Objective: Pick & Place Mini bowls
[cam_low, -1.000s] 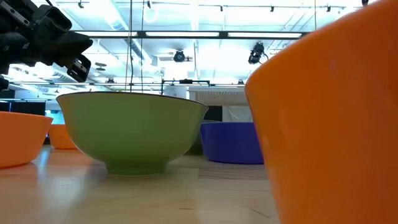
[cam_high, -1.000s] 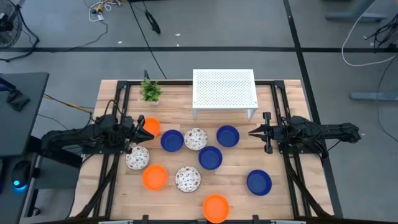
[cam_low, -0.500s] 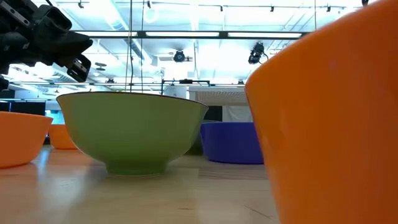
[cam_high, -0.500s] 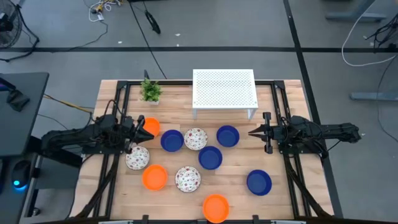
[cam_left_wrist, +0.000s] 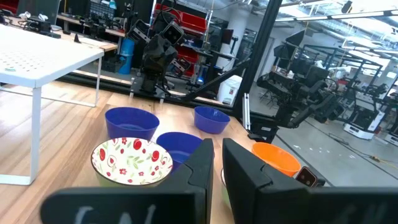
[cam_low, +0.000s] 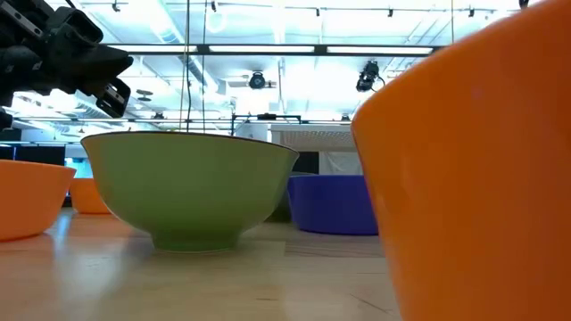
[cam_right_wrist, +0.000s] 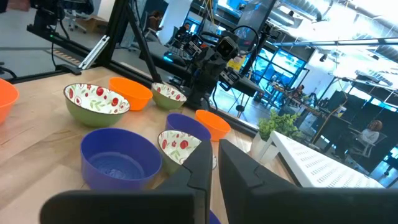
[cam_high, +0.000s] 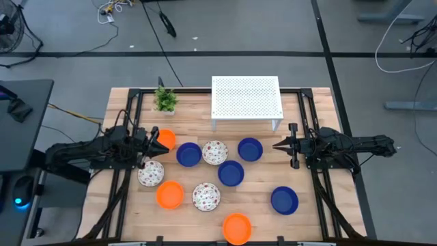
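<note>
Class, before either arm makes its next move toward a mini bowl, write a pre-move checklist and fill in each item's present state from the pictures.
1. Left gripper empty: ok, fingers nearly shut with nothing between them.
2. Right gripper empty: ok, also shut, apart from the nearest blue bowl.
3. Ten bowls upright on the table: ok.
4. Bowls spaced for gripping: not ok, the speckled bowl sits tight against another blue bowl.
5. White stand top free: ok.
6. Left gripper clear of the orange bowl: ok, though it sits right beside it.

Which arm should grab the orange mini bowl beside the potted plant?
Left: the left gripper, shut, sits right at that orange bowl, while the right gripper is across the table.
</note>
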